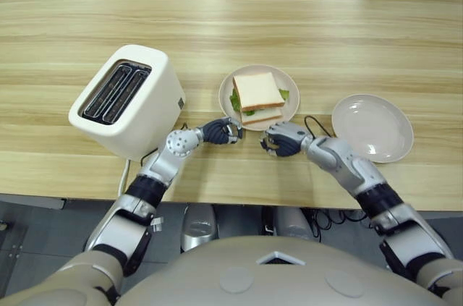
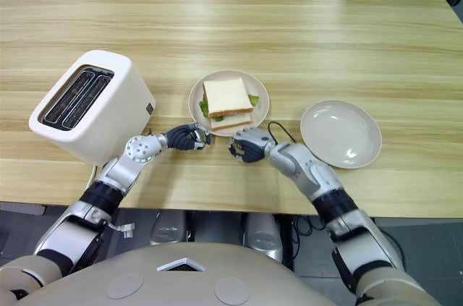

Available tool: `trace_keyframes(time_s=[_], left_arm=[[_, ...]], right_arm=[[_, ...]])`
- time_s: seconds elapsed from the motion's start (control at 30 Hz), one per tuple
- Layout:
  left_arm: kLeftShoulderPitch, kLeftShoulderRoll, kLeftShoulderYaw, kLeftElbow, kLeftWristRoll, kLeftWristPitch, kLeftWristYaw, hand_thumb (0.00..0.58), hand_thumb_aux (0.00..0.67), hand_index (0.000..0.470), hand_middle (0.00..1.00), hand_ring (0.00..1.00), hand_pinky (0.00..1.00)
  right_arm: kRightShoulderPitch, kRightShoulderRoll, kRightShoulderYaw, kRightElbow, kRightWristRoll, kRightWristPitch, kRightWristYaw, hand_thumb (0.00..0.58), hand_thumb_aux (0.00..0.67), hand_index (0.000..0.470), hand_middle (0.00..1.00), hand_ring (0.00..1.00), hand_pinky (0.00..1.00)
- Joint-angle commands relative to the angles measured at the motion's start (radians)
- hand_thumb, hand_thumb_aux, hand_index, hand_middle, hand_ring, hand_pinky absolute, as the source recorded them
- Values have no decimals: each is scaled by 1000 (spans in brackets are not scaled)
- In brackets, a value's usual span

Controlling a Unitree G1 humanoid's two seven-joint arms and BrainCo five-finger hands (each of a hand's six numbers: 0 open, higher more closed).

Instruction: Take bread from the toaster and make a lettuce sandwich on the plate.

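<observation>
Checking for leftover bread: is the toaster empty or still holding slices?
Empty, as far as it shows: both slots of the toaster look dark inside, with nothing standing up out of them.

Toaster (image 1: 130,107) left, sandwich (image 1: 257,96) on middle plate (image 1: 287,116), second plate (image 1: 372,128) right.

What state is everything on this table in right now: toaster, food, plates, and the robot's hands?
Toaster: upright, no bread sticking out of its slots.
Sandwich: assembled, lettuce showing between two bread slices.
Middle plate: holds the sandwich.
Right plate: empty.
Left robot hand: fingers curled, holding nothing.
Right robot hand: fingers curled, holding nothing.
</observation>
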Motion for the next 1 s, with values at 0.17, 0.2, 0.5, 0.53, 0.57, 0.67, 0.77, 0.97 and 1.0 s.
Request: trace_keyframes(time_s=[0.17,0.2,0.5,0.53,0.57,0.67,0.77,0.97,1.0], left_arm=[[-203,-91,-12,391,62,-17,90,580,670,460,1000,1000,1000],[-234,-105,-5,440,59,-29,99,580,670,460,1000,1000,1000],[-267,-95,145,405,-67,-255,143,0,0,0,0,0,0],[-240,-83,168,338,-96,-296,131,0,0,0,0,0,0],[-196,-70,197,229,-142,-351,120,0,0,0,0,0,0],[-88,-52,268,-36,-232,-442,133,0,0,0,0,0,0],[6,-56,356,-296,-244,-536,225,0,0,0,0,0,0],[64,-106,384,-332,-212,-641,303,0,0,0,0,0,0],[65,-111,384,-303,-210,-668,308,0,0,0,0,0,0]], right_arm=[[-270,94,93,460,-54,-3,-89,580,670,460,1000,1000,1000],[-303,110,101,511,-56,-6,-113,580,670,460,1000,1000,1000],[-309,104,10,451,116,-121,-211,572,594,408,216,216,216],[-276,88,-18,387,160,-140,-201,543,502,345,0,0,0],[-220,61,-58,279,217,-163,-191,543,502,345,0,0,0],[-81,2,-156,-16,321,-197,-188,436,336,231,0,0,0],[93,62,-407,-370,340,-270,-460,0,0,0,0,0,0],[221,215,-529,-616,225,-352,-670,0,0,0,0,0,0],[210,231,-534,-616,197,-367,-700,0,0,0,0,0,0]])
